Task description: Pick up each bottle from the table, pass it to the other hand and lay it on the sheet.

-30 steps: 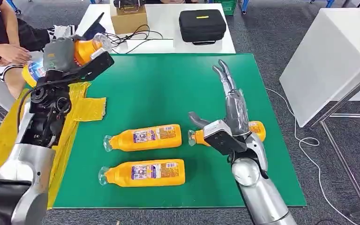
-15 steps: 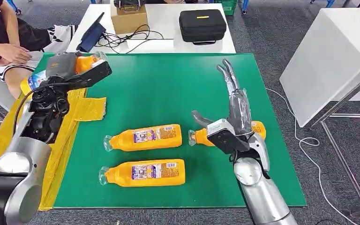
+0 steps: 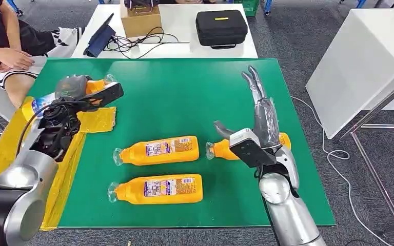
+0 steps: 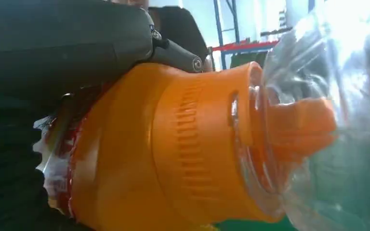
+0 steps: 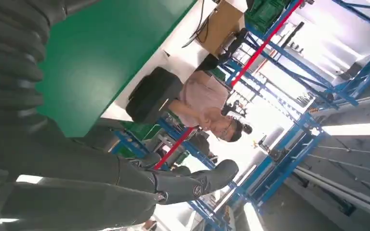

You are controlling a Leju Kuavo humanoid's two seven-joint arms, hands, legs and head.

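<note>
At upper left, the left hand [image 3: 74,89] is gripping an orange bottle [image 3: 43,100] over the yellow sheet [image 3: 95,119]; at centre right, the right hand [image 3: 259,120] is hovering empty, fingers spread.

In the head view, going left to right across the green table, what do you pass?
Yellow sheet → left hand holding a bottle over the sheet → two orange bottles lying on the mat, one farther, one nearer → right hand, fingers apart, over a third lying bottle.
</note>
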